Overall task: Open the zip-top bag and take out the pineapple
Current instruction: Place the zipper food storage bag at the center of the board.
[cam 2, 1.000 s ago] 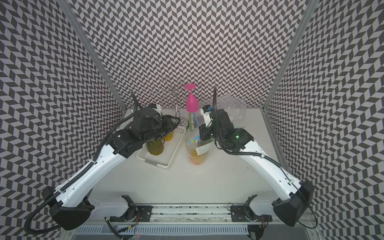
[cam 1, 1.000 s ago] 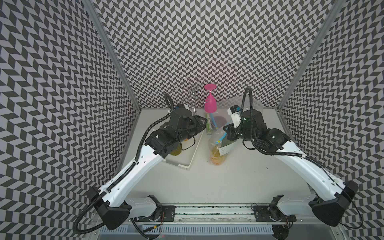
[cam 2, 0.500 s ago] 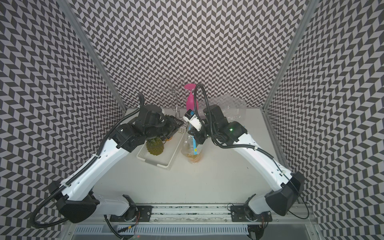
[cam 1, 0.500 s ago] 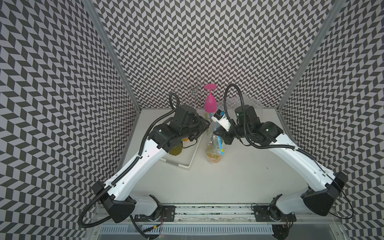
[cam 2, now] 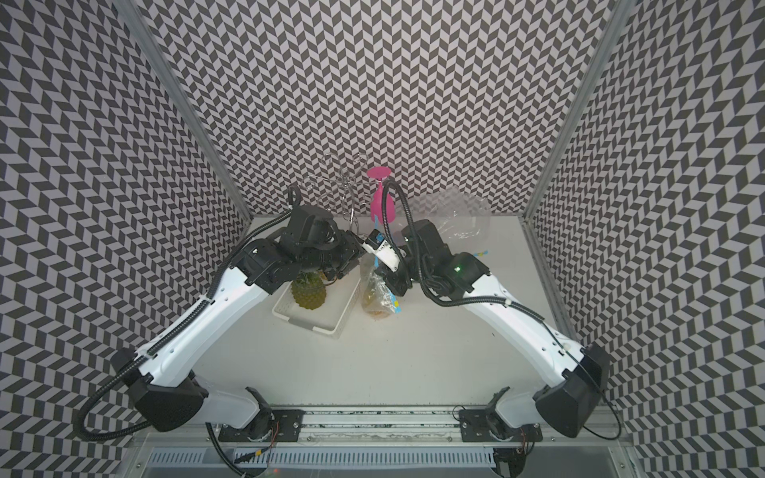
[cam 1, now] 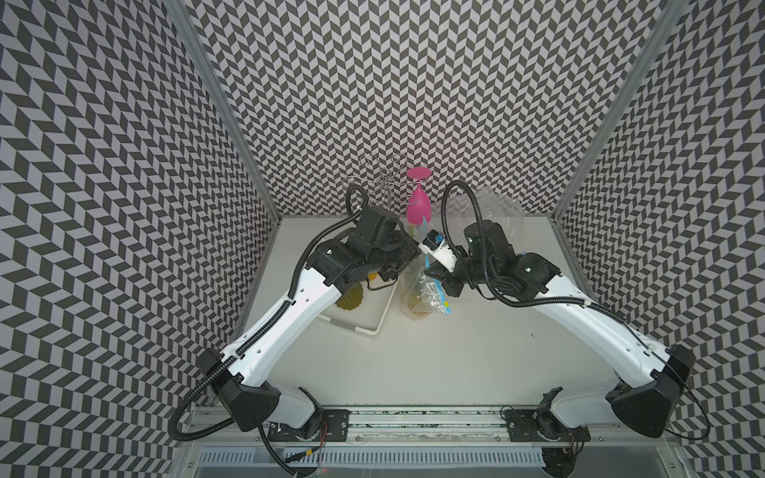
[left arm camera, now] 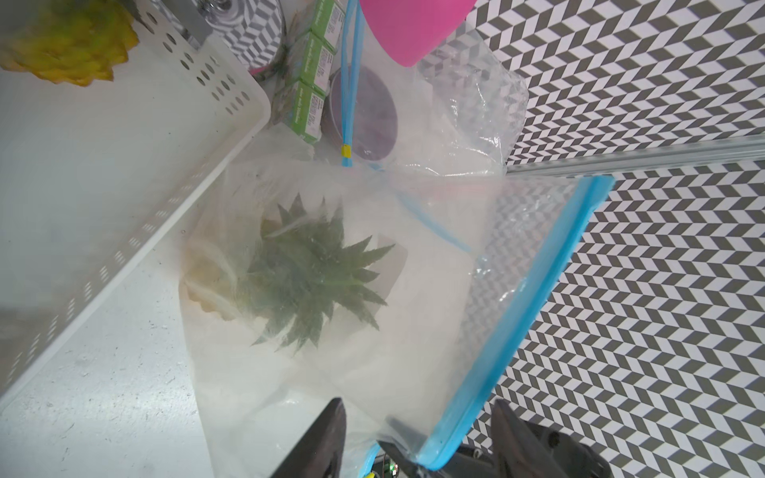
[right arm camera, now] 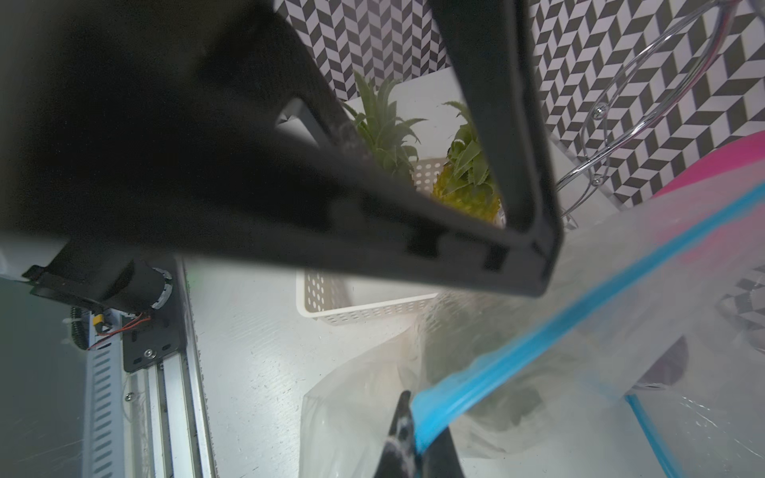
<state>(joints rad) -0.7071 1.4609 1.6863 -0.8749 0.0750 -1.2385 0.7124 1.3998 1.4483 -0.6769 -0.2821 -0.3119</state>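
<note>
Risk as I see it: the right fingers (right arm camera: 397, 447) pinch just the blue zip strip (left arm camera: 538, 289) of the clear zip-top bag (left arm camera: 434, 314), so a hard tug could slip it free. Meanwhile the left fingers (left arm camera: 323, 443) are spread around its corner, holding nothing. The green-crowned yellow pineapple (left arm camera: 314, 273) sits inside, hazy through plastic, near the middle of the tabletop (cam 1: 455, 351).

Clear bag (left arm camera: 434, 331), blue zip strip (left arm camera: 534, 298); pineapple (left arm camera: 314, 281) green-leaved; basket (left arm camera: 207, 82) white, perforated; goblet (left arm camera: 414, 29) pink; walls (cam 1: 372, 82) black-white chevron.
</note>
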